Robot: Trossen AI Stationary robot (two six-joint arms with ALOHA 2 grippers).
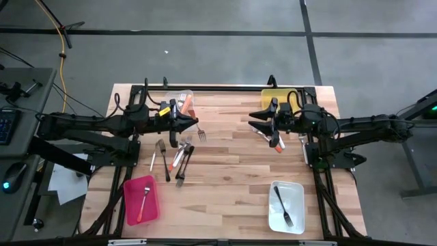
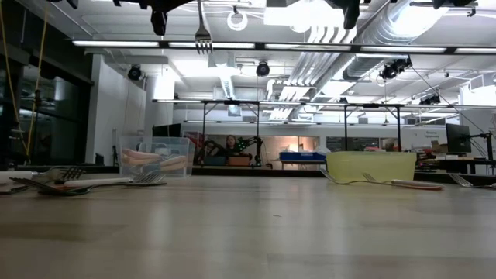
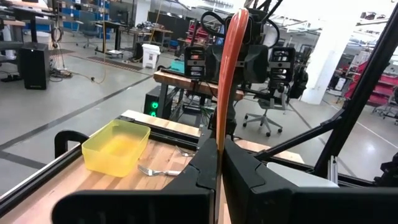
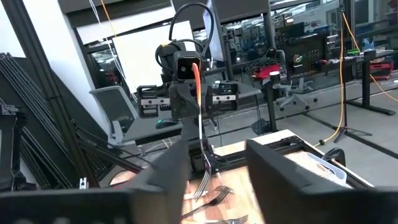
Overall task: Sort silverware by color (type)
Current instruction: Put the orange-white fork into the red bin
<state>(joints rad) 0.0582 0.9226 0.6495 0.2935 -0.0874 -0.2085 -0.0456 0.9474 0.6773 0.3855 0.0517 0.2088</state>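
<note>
An orange-handled metal fork (image 1: 192, 121) was held pinched between the closed fingers of the left gripper (image 1: 183, 121), lifted clear of the table above the loose pile of forks (image 1: 176, 156); the clear plastic bin (image 1: 183, 98), already holding orange-handled pieces, lay just behind it at the far edge; the fork would be best carried level over that bin, lowered inside its walls and only then released, so that the thin handle did not catch the rim. The right gripper (image 1: 263, 125) was closing its fingers, partly open and empty, near the yellow plastic bin (image 1: 274, 96). The remaining silverware was seen in the overhead view: one fork in the red bin (image 1: 140, 199), one dark fork in the white bin (image 1: 287, 206); neither bin appeared in the low view, where only the fork's tines (image 2: 203, 39) hung from above. Both wrist views showed the handle (image 3: 229, 74) clamped upright.
</note>
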